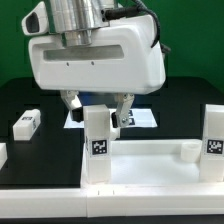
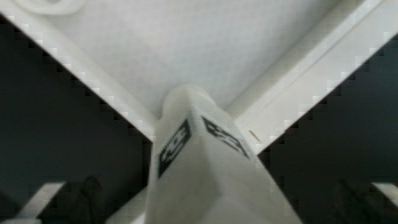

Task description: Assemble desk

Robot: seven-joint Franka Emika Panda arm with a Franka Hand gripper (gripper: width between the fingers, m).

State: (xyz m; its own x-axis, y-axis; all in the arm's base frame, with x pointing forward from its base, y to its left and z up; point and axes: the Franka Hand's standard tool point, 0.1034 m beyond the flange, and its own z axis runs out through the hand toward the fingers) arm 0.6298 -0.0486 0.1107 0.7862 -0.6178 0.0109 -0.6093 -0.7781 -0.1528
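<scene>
The desk's wide white rimmed panel (image 1: 140, 166) lies at the front of the black table. A white leg (image 1: 97, 140) with a square tag stands upright in its corner at the exterior view's left. Another tagged leg (image 1: 213, 138) stands in the corner at the exterior view's right, beside a low socket (image 1: 187, 152). My gripper (image 1: 96, 104) hangs over the left leg, open, a finger on each side and a gap to the leg. In the wrist view the leg (image 2: 205, 150) rises from the panel's corner (image 2: 196, 45) between my dark fingers (image 2: 71, 202); the gripper (image 2: 222, 208) holds nothing.
A loose white leg (image 1: 27, 123) lies on the black mat at the exterior view's left, and another white part (image 1: 3, 155) shows at the left edge. The marker board (image 1: 146, 118) lies behind the gripper. The robot's big white body (image 1: 95, 55) fills the upper middle.
</scene>
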